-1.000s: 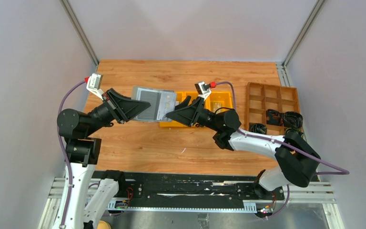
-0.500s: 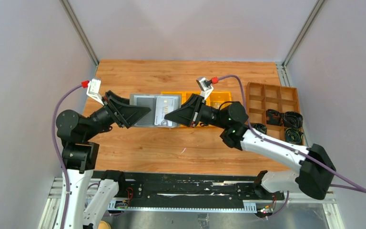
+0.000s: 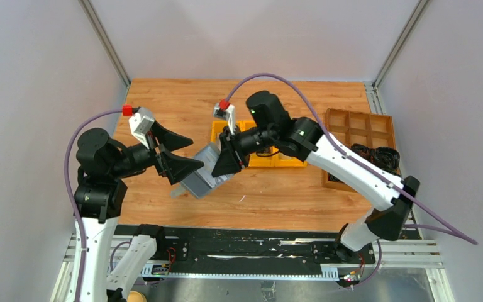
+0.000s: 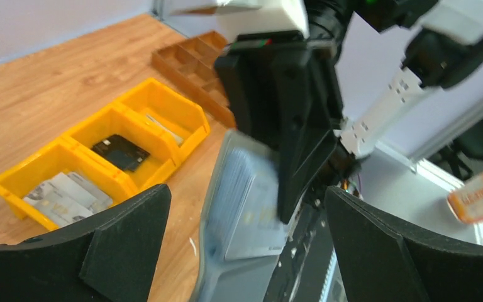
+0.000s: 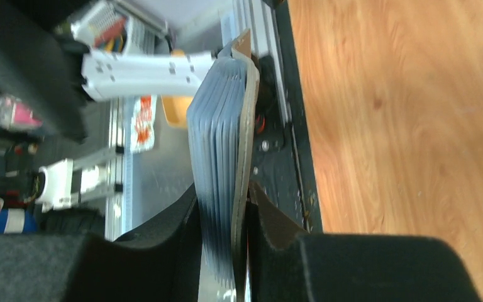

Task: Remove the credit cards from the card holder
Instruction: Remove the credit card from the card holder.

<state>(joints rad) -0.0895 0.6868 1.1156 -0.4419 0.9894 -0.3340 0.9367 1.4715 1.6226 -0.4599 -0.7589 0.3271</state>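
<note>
The grey card holder (image 3: 199, 183) hangs tilted above the table, held only by my right gripper (image 3: 219, 168), which is shut on its upper end. In the right wrist view the holder (image 5: 246, 132) and its stack of blue-grey sleeves sit edge-on between the jaws of that gripper (image 5: 225, 233). My left gripper (image 3: 195, 153) stands open just left of the holder, touching nothing. In its own view the left gripper (image 4: 246, 192) straddles the holder (image 4: 242, 207) with wide gaps each side. A pale credit card (image 4: 261, 217) shows in the front sleeve. More cards (image 4: 69, 192) lie in a yellow bin.
A yellow three-part bin tray (image 3: 270, 161) sits behind the right gripper, its middle part holding a black object (image 4: 122, 151). A brown divided tray (image 3: 358, 135) with black items stands at the right. The table's near edge and black rail (image 3: 245, 242) lie below the holder.
My left gripper opened and let go of the holder. The right gripper shut on it, and the arm swung it from over the bins toward the near edge, where it now hangs tilted.
</note>
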